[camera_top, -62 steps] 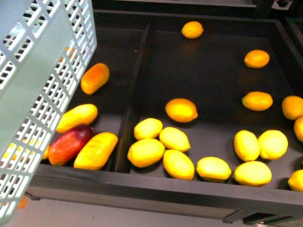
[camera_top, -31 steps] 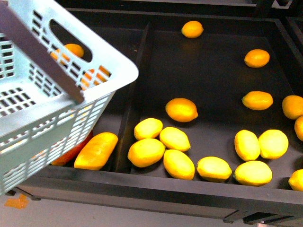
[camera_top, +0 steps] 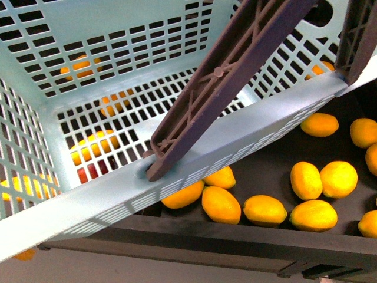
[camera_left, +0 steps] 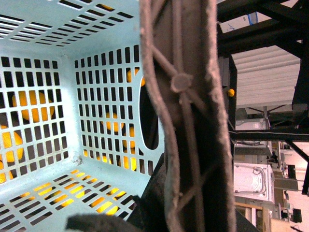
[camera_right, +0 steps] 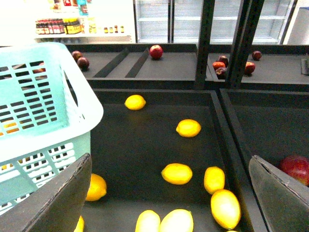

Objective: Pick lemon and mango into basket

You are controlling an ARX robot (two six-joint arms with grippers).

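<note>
Right tool (camera_right: 170, 159) gaping wide, empty, nearer than the left to the lemon (camera_right: 176, 173) just ahead, long axis lying across its opening, basket (camera_right: 91, 108) alongside.

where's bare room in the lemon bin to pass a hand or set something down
Bare bin floor between the basket and the scattered far lemons. The basket is empty inside. Crowded along the bin's near edge, lemons nearly touching.
</note>
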